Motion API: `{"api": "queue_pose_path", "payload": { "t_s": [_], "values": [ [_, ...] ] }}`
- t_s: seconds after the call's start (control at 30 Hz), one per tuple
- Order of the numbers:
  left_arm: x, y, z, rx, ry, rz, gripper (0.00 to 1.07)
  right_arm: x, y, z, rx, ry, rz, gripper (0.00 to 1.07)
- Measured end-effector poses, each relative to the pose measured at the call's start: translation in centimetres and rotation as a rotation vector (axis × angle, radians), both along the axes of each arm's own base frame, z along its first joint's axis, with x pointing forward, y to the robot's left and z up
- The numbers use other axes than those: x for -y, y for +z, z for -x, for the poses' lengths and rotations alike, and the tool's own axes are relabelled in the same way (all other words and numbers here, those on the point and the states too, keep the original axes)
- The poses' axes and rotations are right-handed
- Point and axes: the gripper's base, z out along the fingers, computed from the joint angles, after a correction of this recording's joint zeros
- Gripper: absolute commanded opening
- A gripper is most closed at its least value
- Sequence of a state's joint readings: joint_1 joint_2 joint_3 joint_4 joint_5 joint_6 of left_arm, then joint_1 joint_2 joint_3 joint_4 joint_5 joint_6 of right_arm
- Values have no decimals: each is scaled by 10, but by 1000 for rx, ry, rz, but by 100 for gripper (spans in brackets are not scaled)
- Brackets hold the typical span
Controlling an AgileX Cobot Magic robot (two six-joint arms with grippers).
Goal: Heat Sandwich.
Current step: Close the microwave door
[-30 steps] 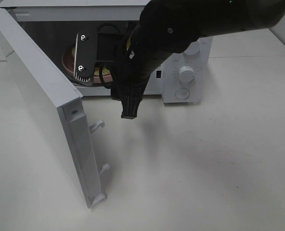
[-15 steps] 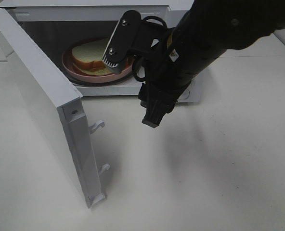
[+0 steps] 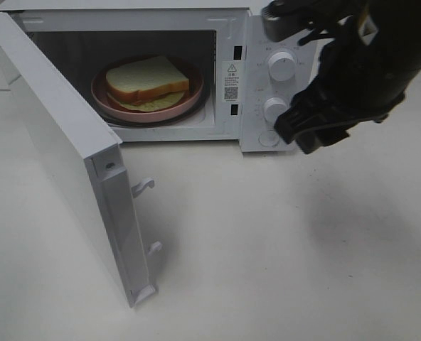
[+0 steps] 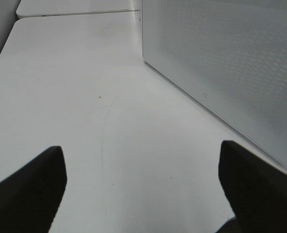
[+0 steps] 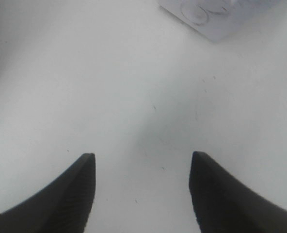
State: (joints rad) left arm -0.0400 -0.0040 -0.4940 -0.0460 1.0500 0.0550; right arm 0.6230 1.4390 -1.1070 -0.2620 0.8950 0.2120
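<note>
Right gripper (image 5: pixel 141 162) open and empty near the microwave (image 3: pixel 228 21) dials (image 3: pixel 281 66), left gripper (image 4: pixel 141 158) open outside the door (image 3: pixel 54 142); sandwich (image 3: pixel 146 78) sits on the plate (image 3: pixel 148 114) inside, so I judge loading done, next I swing that door shut.

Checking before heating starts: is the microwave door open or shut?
Open. The door stands swung wide, leaving the sandwich on its pink plate exposed inside the microwave.

I see a plain white desk (image 3: pixel 281 256) w/ one white microwave (image 3: pixel 249 85) standing at its far side, its door (image 3: pixel 61 142) open toward the front left.
</note>
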Motion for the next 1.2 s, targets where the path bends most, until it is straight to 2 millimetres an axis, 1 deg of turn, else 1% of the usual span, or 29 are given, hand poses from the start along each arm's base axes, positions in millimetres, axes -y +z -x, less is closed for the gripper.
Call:
{"api": "queue_pose_path", "payload": {
  "t_s": [0.07,0.1,0.13,0.17,0.23,0.27,0.3,0.33,0.4,0.43,0.47,0.53,0.57,0.6,0.67,0.7,0.73,0.83,0.87,0.9,1.0,1.03,1.07,1.13,1.17,1.2],
  "values": [
    [0,0,0,0,0,0,79,18,5,-2,-28,-79,-8,58],
    [0,0,0,0,0,0,79,18,5,-2,-28,-79,-8,58],
    [0,0,0,0,0,0,79,27,6,-3,-44,-119,-7,58],
    [0,0,0,0,0,0,79,44,9,-3,-68,-189,-9,58],
    [0,0,0,0,0,0,79,63,13,-3,-96,-265,-7,58],
    [0,0,0,0,0,0,79,63,13,-3,-96,-265,-7,58],
    [0,0,0,0,0,0,79,71,15,-2,-106,-293,-6,58],
    [0,0,0,0,0,0,79,89,19,0,-129,-357,-4,58],
    [0,0,0,0,0,0,79,104,21,3,-152,-419,-7,58],
    [0,0,0,0,0,0,79,104,21,3,-152,-419,-7,58],
    [0,0,0,0,0,0,79,120,25,6,-170,-477,-17,58],
    [0,0,0,0,0,0,79,132,29,11,-179,-522,-33,58],
    [0,0,0,0,0,0,79,132,29,11,-179,-522,-33,58],
    [0,0,0,0,0,0,79,143,32,17,-178,-561,-56,58],
    [0,0,0,0,0,0,79,153,35,24,-170,-608,-88,58],
    [0,0,0,0,0,0,79,153,35,24,-170,-608,-88,58],
    [0,0,0,0,0,0,79,160,36,37,-168,-638,-127,58],
    [0,0,0,0,0,0,79,164,34,57,-165,-656,-168,58],
    [0,0,0,0,0,0,79,164,34,57,-165,-656,-168,58],
    [0,0,0,0,0,0,79,163,31,72,-148,-653,-182,58],
    [0,0,0,0,0,0,79,161,26,91,-132,-643,-193,58],
    [0,0,0,0,0,0,79,161,26,91,-132,-643,-193,58],
    [0,0,0,0,0,0,79,159,22,105,-115,-639,-198,58],
    [0,0,0,0,0,0,79,158,20,120,-88,-636,-205,58],
    [0,0,0,0,0,0,79,156,17,133,-62,-633,-212,58],
    [0,0,0,0,0,0,79,156,17,133,-62,-633,-212,58]
  ]
}}
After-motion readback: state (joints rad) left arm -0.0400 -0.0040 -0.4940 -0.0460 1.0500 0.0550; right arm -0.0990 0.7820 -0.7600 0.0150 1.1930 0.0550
